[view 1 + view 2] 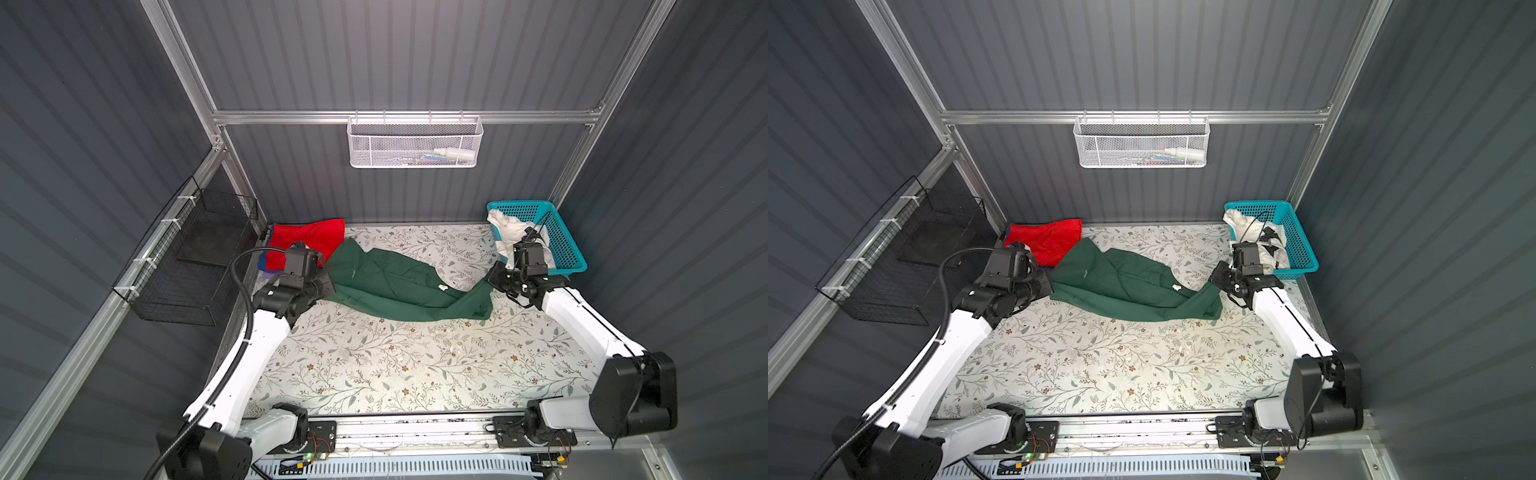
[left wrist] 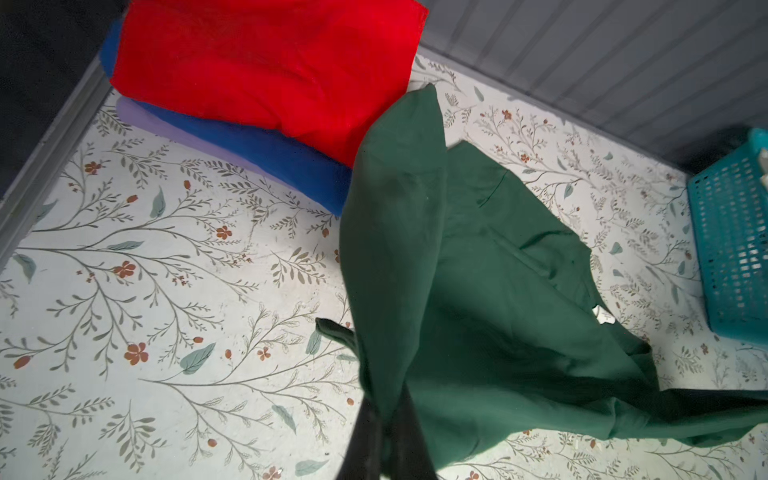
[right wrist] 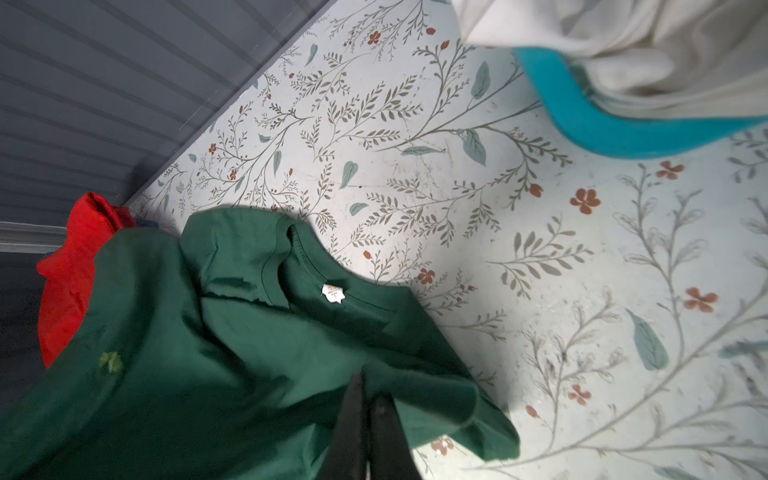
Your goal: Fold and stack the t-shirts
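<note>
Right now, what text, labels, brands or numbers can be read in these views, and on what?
Nothing can be read.
White neck tag inside the green t-shirt's collar: faint print, too small and blurred.
Black marks on the white t-shirt: no legible letters.
Items in the white mesh basket: too blurred.

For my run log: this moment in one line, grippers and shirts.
left gripper: shut on green shirt | right gripper: shut on green shirt | red shirt: folded on blue shirt | white shirt: in basket

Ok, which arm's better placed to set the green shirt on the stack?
Probably left: the left gripper grips the green shirt beside the red-topped stack; the right gripper grips it near the basket.
</note>
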